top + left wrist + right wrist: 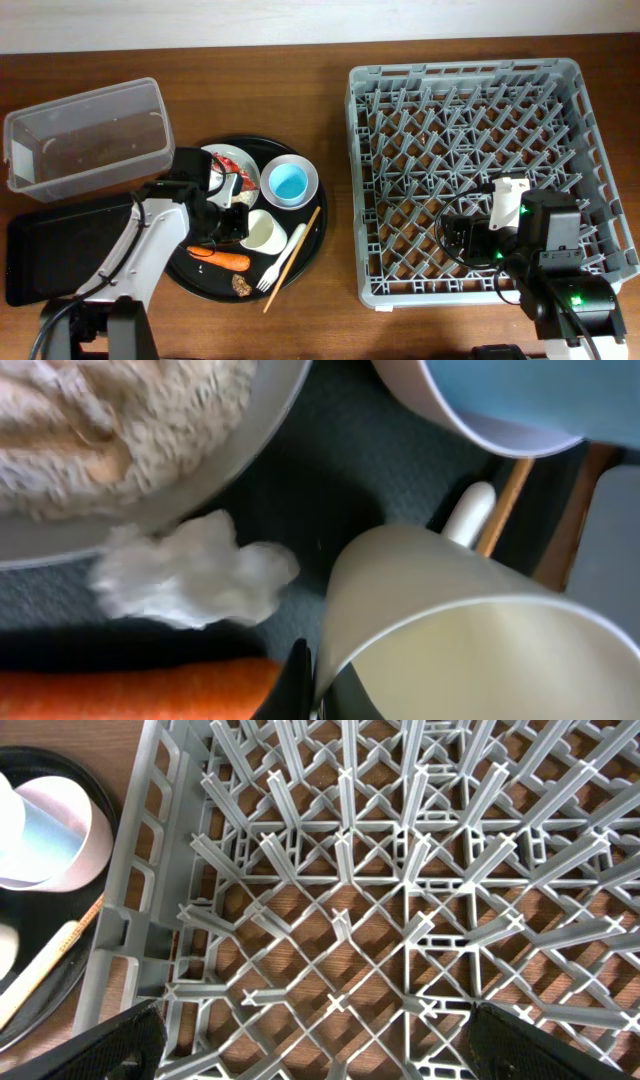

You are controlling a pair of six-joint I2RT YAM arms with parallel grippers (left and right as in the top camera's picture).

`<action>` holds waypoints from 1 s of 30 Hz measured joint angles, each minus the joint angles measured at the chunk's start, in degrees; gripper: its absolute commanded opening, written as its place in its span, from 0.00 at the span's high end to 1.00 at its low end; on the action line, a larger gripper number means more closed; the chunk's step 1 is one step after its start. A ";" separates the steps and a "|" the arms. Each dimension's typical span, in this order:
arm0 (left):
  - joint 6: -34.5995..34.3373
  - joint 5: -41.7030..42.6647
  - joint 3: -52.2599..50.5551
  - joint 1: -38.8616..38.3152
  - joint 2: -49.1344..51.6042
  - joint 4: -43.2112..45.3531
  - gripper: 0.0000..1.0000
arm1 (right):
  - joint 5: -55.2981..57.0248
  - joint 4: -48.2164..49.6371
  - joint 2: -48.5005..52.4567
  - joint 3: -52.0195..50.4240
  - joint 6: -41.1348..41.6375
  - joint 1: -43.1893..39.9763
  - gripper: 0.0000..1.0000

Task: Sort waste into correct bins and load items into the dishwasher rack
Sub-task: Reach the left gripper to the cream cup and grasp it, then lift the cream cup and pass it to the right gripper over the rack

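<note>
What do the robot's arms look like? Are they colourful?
Mostly black and white. The left arm has a long white tube between chunky black joints. The right arm is black with a white block, tiny green lights and a black cable. Its fingers are black.

1. The overhead camera hangs well above the table [335,100] and looks straight down. It takes in the round black tray [200,282] left of centre, the grey rack [480,170] on the right, and both arms.
2. The left wrist camera sits very close over the round tray, angled down across the white cup [470,630], tissue wad [195,570] and carrot [130,690]. The left gripper [320,695] just shows at the bottom edge.
3. The right wrist camera looks down into the rack from near, with the right gripper [320,1050] showing its tips in the lower corners.
4. All three views share the light-blue cup [289,182] and chopstick [292,258].
</note>
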 measured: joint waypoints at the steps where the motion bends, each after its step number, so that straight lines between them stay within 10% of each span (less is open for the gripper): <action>1: 0.02 0.04 0.70 0.24 -0.09 -1.81 0.99 | 0.00 0.02 0.02 0.00 0.02 0.00 0.01; 7: 0.00 1.25 8.70 3.21 -4.96 -8.04 0.99 | 2.45 0.22 0.02 0.00 0.02 0.00 0.01; 12: -0.09 18.56 9.90 2.78 -6.58 -0.39 0.99 | 3.37 2.86 0.63 -0.02 1.33 -2.84 0.01; 23: -3.67 36.83 10.01 -13.77 -6.51 19.26 0.99 | -50.42 8.37 9.66 0.09 -21.57 -8.02 0.02; 30: -5.70 40.13 10.01 -18.97 -6.25 24.04 1.00 | -66.03 8.92 15.21 0.09 -31.26 -8.02 0.02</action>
